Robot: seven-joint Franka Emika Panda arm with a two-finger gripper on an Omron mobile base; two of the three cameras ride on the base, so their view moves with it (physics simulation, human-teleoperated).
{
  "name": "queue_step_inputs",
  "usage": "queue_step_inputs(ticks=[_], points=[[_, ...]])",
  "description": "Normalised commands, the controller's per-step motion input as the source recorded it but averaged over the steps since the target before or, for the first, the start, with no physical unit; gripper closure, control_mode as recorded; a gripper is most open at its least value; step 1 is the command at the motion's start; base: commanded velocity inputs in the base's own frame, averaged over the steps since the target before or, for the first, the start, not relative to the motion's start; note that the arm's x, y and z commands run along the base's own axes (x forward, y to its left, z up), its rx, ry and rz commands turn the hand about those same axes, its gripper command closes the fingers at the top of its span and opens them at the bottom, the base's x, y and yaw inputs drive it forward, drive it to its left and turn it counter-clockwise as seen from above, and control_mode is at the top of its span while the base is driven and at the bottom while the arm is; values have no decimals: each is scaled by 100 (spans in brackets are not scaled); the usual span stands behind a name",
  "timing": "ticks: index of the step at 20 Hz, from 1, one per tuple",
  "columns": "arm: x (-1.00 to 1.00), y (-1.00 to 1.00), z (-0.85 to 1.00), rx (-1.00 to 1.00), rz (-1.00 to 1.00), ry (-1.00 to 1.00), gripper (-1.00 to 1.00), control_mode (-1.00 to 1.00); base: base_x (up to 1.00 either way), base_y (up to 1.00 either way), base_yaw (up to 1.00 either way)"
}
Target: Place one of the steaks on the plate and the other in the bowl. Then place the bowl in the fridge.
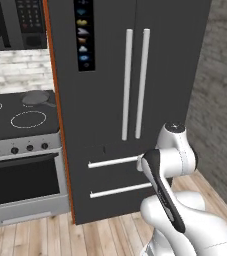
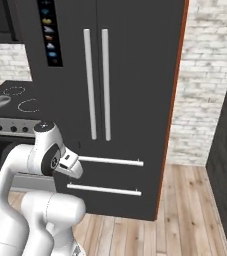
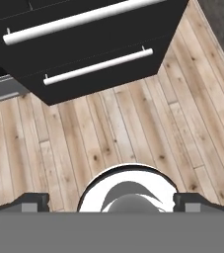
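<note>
The gripper (image 3: pixel 111 200) hangs over the wood floor (image 3: pixel 133 133) right by the closed fridge (image 1: pixel 130 100), fingers spread wide, holding nothing.

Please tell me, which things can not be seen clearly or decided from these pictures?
- Inside of the fridge: hidden by its shut doors, both base views.
- Stove: cut by the left edge, left base view; the grey object there is partly cropped.
- Gripper: fingertips sit at the bottom edge, hand view; apart, nothing held.

Fridge (image 1: pixel 105 100) matt dark-grey, smooth silver bar handles (image 1: pixel 135 82); floor (image 3: pixel 133 128) knotty wood planks.
</note>
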Motion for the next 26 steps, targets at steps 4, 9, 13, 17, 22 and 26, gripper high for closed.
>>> queue_step_inputs(ticks=[4, 9, 13, 17, 22, 26], points=[[0, 0, 0, 0, 0, 0, -100, 100, 52, -35, 14], [0, 0, 0, 0, 0, 0, -100, 100, 34, -12, 5], [0, 0, 0, 0, 0, 0, -100, 100, 0, 0, 0], [0, 0, 0, 0, 0, 0, -100, 100, 0, 0, 0], [0, 0, 0, 0, 0, 0, -100, 100, 0, 0, 0], [6, -5, 0, 0, 1, -1, -100, -100, 0, 0, 0]])
